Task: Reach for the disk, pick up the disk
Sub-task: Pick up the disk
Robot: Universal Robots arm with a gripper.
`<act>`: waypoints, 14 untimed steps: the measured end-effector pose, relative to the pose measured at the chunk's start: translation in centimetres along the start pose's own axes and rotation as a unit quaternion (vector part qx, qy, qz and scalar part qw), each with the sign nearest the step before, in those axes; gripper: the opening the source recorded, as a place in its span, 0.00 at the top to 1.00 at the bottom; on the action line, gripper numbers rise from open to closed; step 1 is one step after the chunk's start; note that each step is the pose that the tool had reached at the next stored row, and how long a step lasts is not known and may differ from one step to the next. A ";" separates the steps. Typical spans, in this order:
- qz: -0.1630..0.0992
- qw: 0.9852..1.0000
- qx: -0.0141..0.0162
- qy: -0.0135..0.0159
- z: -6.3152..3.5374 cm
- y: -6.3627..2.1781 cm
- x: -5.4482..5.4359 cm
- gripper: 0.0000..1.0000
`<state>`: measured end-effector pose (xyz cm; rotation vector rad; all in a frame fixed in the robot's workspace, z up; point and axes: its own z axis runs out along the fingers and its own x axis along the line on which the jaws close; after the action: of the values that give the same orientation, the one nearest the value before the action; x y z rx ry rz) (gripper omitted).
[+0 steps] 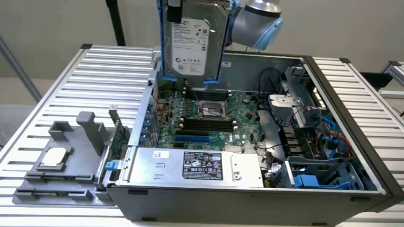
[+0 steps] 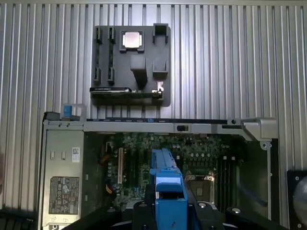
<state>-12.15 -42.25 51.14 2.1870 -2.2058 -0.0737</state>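
Open computer case (image 1: pixel 252 203) takes the lower right of the exterior frame, with its motherboard (image 1: pixel 208 120) exposed and the power supply box (image 1: pixel 189 165) along the near wall. Over at lower left, on the slatted counter (image 1: pixel 107 66), I've got the grey holder (image 1: pixel 88 127) with the square chip (image 1: pixel 54 157) lying in it, just beside the case. The disk (image 1: pixel 192 42) is at the upper middle of that frame, hanging upright in the air above the motherboard, white label toward the camera and blue rails down both sides. The arm's silver-and-blue joint (image 1: pixel 260 21) sits just behind it, at upper right. The wrist camera gives me what that angle hides: the pincer (image 2: pixel 170 211) is clenched on the disk's blue rail, looking straight down on case, holder and chip.
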 end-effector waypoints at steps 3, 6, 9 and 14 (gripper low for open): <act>0.000 1.000 0.000 0.000 -0.07 -1.39 0.1 0.67; 0.000 1.000 0.000 0.000 -0.14 -2.74 0.3 0.67; 0.000 1.000 0.000 0.000 -0.20 -4.12 0.4 0.67; 0.000 1.000 0.000 0.000 -0.27 -6.39 0.6 0.67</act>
<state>-5.76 -42.95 51.04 2.1868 -2.2060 -0.0737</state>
